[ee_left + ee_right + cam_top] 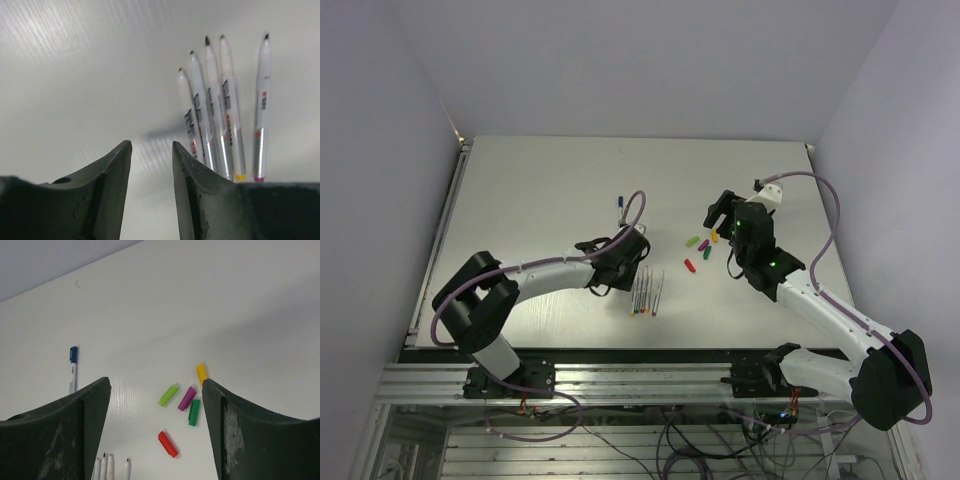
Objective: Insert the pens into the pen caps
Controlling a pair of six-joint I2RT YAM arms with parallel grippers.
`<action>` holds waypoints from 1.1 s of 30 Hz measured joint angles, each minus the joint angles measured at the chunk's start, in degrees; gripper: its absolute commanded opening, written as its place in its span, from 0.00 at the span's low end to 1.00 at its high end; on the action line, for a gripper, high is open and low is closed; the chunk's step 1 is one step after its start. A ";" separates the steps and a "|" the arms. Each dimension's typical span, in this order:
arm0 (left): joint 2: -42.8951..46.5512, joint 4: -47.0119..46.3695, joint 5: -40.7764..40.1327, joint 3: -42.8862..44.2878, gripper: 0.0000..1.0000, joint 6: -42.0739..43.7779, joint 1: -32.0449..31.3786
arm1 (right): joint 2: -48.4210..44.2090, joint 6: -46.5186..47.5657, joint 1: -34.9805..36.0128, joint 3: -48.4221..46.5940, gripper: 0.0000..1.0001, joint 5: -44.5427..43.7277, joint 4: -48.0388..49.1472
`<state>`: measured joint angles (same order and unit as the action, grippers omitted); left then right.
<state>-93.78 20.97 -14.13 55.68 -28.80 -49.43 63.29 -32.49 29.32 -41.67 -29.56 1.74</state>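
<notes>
A white desk point(540, 200) sits inside pale walls, with both arms reaching over it from the near edge. The left fingers point(120, 160) are a narrow gap apart with only bare desk showing between them. They point at the desk just beside the pens point(220, 110). Five uncapped pens lie flat side by side with their dark tips pointing away from the wrist camera. Four are packed close together and the fifth lies slightly off to one side. Yellow and purple end bands show at their near ends. A sixth, the blue-capped pen point(621, 205), lies alone farther back on the desk, well apart from the row. The right fingers point(95, 405) are spread wide and hold nothing. The pen caps point(187, 398) lie loose on the desk in the wrist camera's view between them. The light green cap point(169, 395), purple cap and dark green cap point(194, 412) are bunched close together. The yellow cap point(201, 373) lies just beyond them, and the red cap point(168, 444) lies a little apart, toward the pens.
</notes>
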 measured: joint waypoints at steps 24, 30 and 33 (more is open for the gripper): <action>2.56 -1.25 1.22 -3.69 0.40 0.31 -2.38 | 0.63 -2.47 0.00 0.00 0.68 1.95 -2.10; 0.85 -2.21 3.30 -3.69 0.41 1.18 -3.02 | 1.09 -2.47 0.00 0.00 0.68 2.14 -2.08; 0.22 -2.47 4.09 -3.69 0.41 1.66 -3.28 | 1.55 -2.47 0.00 0.00 0.67 2.38 -2.08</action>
<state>-93.56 18.50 -10.04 51.99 -27.14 -52.71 64.84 -34.96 29.32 -41.67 -27.18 -0.34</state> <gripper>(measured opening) 0.409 0.681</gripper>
